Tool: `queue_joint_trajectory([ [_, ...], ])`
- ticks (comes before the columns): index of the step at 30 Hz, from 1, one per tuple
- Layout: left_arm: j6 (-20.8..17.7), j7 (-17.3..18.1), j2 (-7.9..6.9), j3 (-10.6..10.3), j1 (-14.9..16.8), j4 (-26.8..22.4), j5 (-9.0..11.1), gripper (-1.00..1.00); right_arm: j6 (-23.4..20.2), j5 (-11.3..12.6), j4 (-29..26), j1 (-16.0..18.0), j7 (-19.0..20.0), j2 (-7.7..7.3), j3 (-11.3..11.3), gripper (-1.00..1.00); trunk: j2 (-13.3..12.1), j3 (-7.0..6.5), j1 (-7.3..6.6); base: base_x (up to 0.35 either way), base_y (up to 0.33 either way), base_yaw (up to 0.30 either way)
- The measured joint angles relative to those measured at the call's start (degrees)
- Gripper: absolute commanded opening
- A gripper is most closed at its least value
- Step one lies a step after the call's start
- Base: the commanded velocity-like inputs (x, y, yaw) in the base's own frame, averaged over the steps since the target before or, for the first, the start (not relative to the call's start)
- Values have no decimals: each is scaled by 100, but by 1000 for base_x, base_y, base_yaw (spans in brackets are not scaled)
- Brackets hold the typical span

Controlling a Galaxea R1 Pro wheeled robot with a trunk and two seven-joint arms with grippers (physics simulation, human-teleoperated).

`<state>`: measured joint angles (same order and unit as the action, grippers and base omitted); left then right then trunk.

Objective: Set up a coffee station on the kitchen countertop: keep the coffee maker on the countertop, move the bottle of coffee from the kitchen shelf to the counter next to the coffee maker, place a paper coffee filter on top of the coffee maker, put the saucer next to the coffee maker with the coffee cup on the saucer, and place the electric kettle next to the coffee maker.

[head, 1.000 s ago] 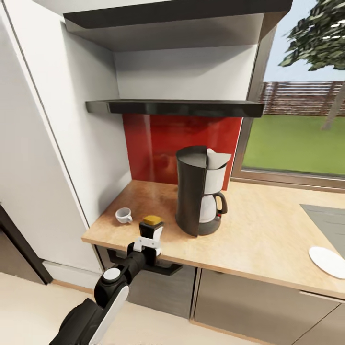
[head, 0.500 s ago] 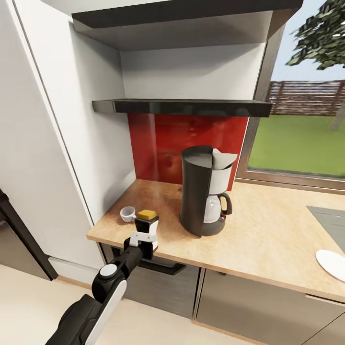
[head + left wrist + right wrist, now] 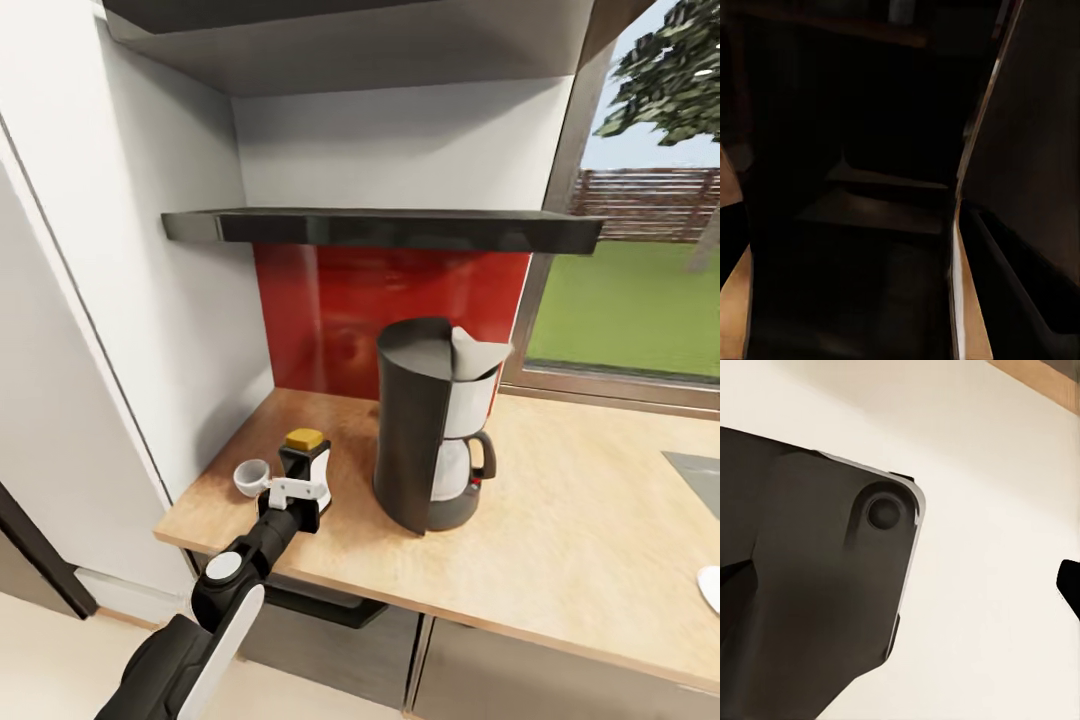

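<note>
Centre frame, the black coffee maker (image 3: 432,425) stands on the wooden countertop (image 3: 560,520), white paper filter (image 3: 478,352) already on top. Left gripper (image 3: 302,478) is clamped on the yellow-capped dark coffee bottle (image 3: 305,458), beside the white cup (image 3: 251,477). Saucer and kettle placement remain.

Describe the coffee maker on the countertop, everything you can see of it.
The coffee maker stands upright on the wooden countertop, in front of the red backsplash and under the dark shelf. Its tall body is dark and looks like plastic, with a rounded flat top. A white paper filter sits on top at its window side. Below, a clear carafe with a dark handle rests on the base. Nothing grips it; the bottle held by the left gripper is apart from it.
</note>
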<state>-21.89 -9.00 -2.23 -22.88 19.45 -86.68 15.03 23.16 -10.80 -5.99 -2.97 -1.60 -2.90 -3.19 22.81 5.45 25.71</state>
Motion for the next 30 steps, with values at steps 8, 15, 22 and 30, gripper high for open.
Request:
queue_joint_trajectory([
  [8,6,2,-18,-6,-8,3,-3,-100,0,0,6,0,-1,2,-2,100,-1,-11,1,304,0,-51],
  [15,3,-18,-42,-7,-47,2,-11,-100,0,0,106,0,1,2,-11,100,-1,-12,3,43,0,-36],
  [22,11,-32,-29,-13,-53,110,-12,-100,-7,3,217,0,-5,-6,-4,100,0,-12,1,122,0,-195],
  [30,11,-47,-45,-10,-66,116,-17,-100,-17,5,224,0,-14,1,-4,100,-1,-12,3,142,0,-13],
])
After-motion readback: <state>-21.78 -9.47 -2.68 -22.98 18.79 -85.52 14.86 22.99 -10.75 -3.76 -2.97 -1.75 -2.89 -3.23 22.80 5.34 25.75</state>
